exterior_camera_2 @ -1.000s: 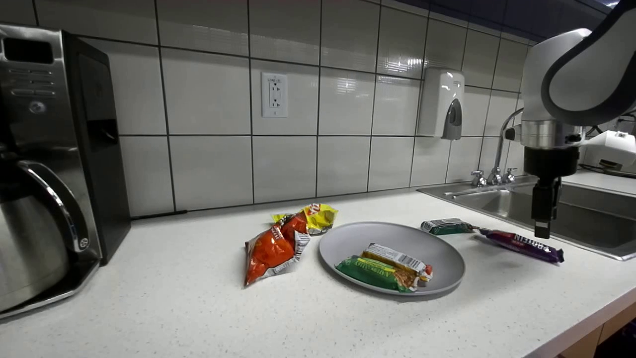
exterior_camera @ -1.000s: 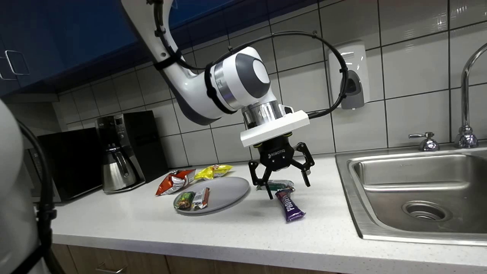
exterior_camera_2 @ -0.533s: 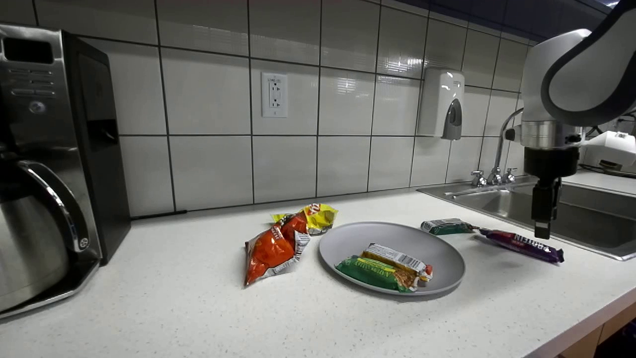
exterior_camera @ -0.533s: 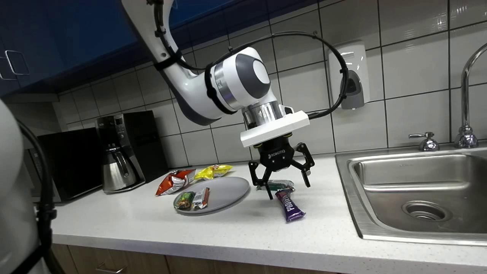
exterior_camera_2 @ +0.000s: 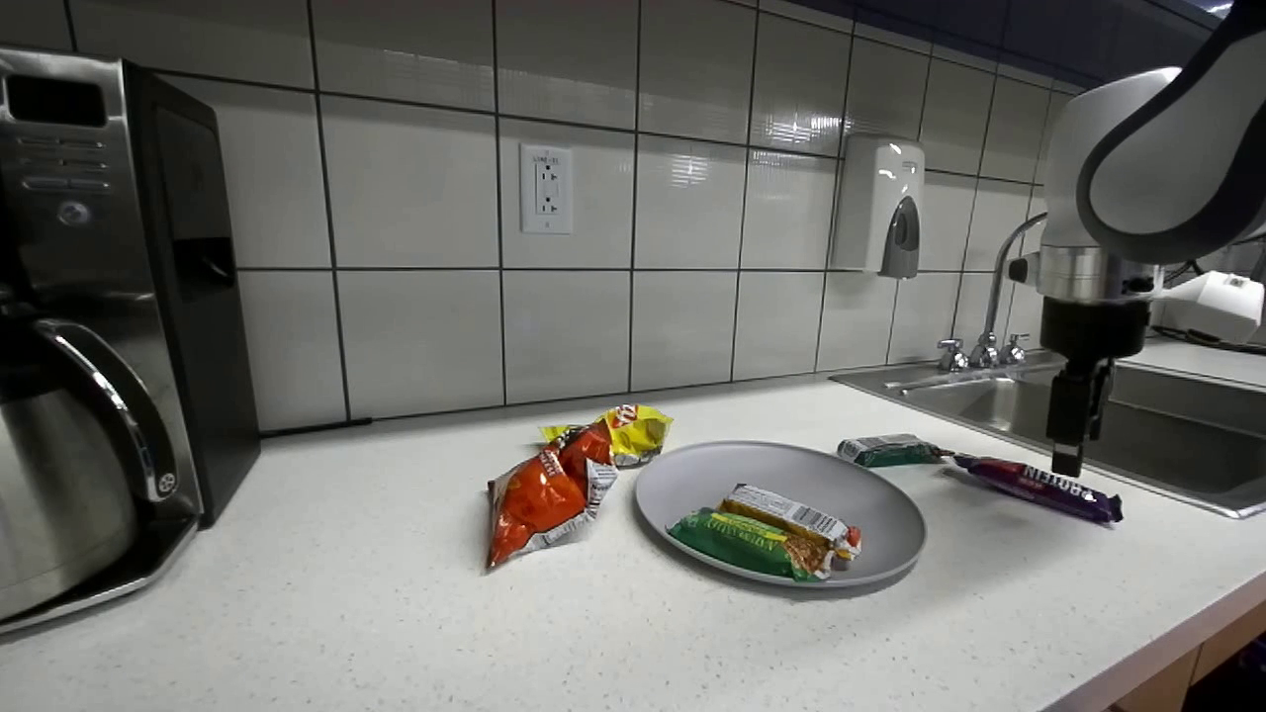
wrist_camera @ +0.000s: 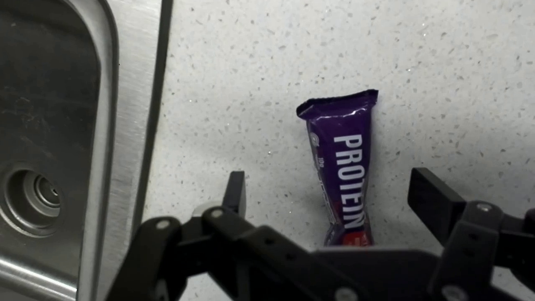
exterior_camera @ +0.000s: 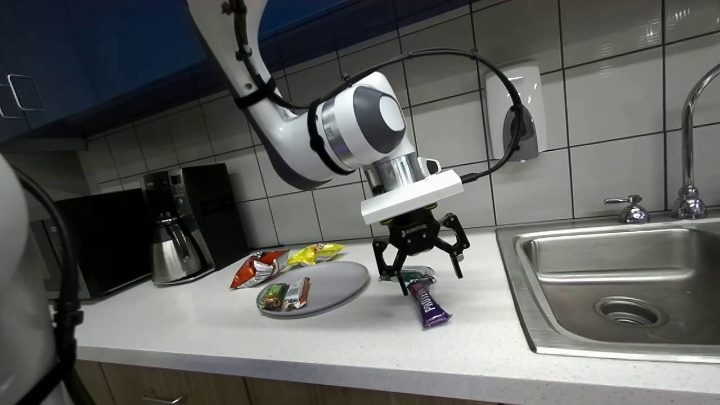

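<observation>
Your Robotiq gripper [exterior_camera: 432,285]: jaws wide apart, nothing held. The purple PROTEIN bar [wrist_camera: 347,167] lies below it on the counter [wrist_camera: 250,62], near the stainless-steel sink [wrist_camera: 133,62]; long axis roughly parallel to the sink's nearer edge, crosswise to your jaws.

White arm [exterior_camera: 292,143], looping black cable [exterior_camera: 517,108], ROBOTIQ-marked jaws

A purple bar [wrist_camera: 345,167] lettered PROTEIN lies on a speckled pale counter [wrist_camera: 234,75]. A black pincer [wrist_camera: 327,171] at the bottom hides the bar's lower end, jaws wide apart to either side. At left, a steel sink [wrist_camera: 136,62] with a drain [wrist_camera: 33,198].
</observation>
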Controlling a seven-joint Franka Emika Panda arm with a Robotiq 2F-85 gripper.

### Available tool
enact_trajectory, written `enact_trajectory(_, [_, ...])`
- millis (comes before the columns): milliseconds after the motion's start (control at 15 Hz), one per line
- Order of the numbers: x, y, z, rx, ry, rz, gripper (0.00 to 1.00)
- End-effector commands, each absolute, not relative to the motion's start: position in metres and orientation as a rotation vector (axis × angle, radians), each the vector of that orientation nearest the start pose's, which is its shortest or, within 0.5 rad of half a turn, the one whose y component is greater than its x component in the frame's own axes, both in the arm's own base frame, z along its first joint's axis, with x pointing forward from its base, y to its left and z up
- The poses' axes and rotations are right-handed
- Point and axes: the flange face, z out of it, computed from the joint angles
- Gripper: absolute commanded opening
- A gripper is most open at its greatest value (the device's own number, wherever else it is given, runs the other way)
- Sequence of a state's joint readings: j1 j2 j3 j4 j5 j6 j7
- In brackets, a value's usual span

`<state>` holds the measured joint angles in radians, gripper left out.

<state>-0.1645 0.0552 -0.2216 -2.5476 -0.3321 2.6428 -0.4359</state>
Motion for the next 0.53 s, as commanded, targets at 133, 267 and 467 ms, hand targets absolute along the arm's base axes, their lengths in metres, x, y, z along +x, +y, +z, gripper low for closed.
enact_trajectory(133, [0.436, -0.166, 0.237, -3.262, -0.558, 0.021, 1.0])
enact_trajectory(267, [0.438, -0.164, 0.233, -3.262, -0.555, 0.016, 1.0])
enact_trajectory(467, [0.443, -0.162, 0.227, -3.259, -0.552, 0.006, 1.0])
